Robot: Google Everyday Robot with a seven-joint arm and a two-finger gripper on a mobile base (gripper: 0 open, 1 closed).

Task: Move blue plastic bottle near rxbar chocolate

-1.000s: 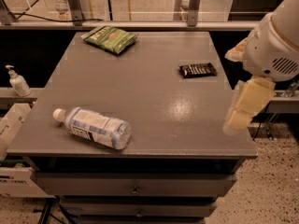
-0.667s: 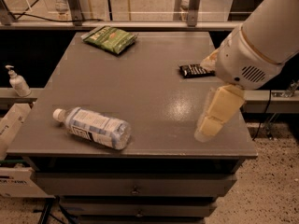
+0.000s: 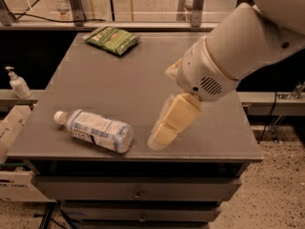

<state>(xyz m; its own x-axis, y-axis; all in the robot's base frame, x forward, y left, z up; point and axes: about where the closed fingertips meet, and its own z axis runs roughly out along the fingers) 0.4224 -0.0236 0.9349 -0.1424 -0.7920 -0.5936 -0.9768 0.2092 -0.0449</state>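
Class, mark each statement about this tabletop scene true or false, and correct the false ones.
1. The bottle lies on its side on the table. True.
2. The end effector grips the bottle. False: it hangs beside the bottle's base, not holding it.
3. The green bag sits near the table's far edge. True.
4. The bottle's cap points toward the end effector. False: it points away.
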